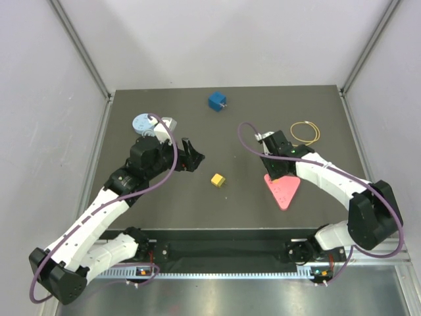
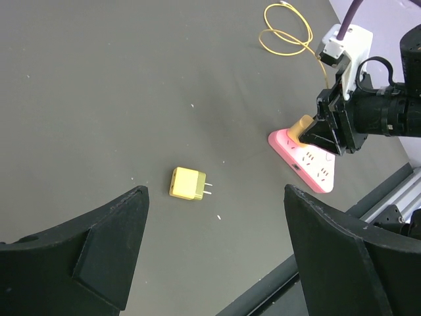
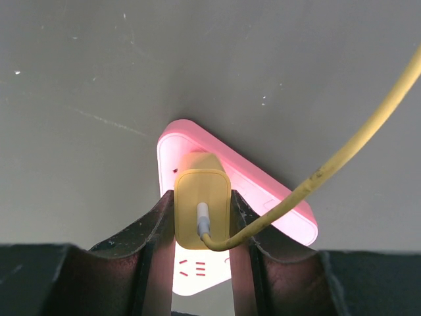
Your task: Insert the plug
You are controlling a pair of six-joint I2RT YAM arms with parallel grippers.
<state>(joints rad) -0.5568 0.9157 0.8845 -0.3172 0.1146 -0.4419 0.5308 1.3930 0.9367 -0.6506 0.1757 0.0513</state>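
Right wrist view: right pincer (image 3: pixel 202 199) grips the plug (image 3: pixel 202 210) over the pink strip (image 3: pixel 266 192); left pincer (image 2: pixel 215 197) hangs open. Squaring the plug with the slots (image 3: pixel 196 268), then pressing straight down, should seat it cleanly.

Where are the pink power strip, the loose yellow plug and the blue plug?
pink power strip (image 1: pixel 283 192), top view, bare face.
loose yellow plug (image 2: pixel 186 183), left wrist view, body.
blue plug (image 1: pixel 216 101), top view, top face.

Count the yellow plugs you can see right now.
2. A loose yellow plug lies on the table near its centre; a corded yellow plug is clamped in the right gripper over the pink power strip. None looks hidden.
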